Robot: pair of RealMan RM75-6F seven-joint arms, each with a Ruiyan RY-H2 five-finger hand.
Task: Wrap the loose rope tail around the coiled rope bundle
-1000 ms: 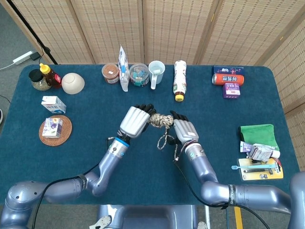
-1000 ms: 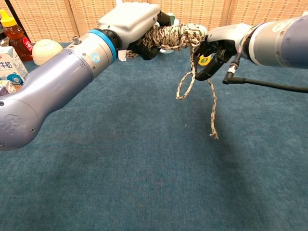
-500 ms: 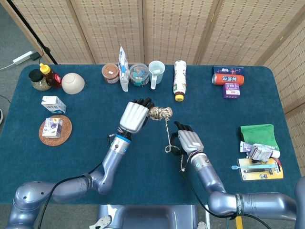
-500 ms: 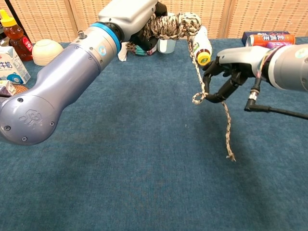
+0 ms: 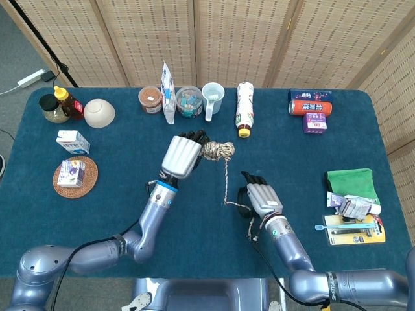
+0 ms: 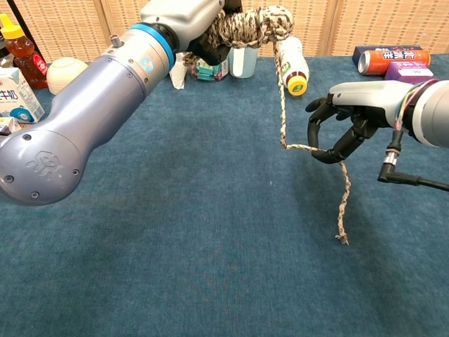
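Chest view: left hand (image 6: 186,17) raised above blue table (image 6: 175,232), fingers wrapped around coiled rope bundle (image 6: 252,27). Right hand (image 6: 351,119) lower, to right of bundle, fingers curled, hooking loose rope tail (image 6: 284,98). Tail drops from bundle, bends at right hand, frayed end (image 6: 342,237) dangling near tabletop.

The milk carton (image 6: 15,95) shows the characters "牛奶".
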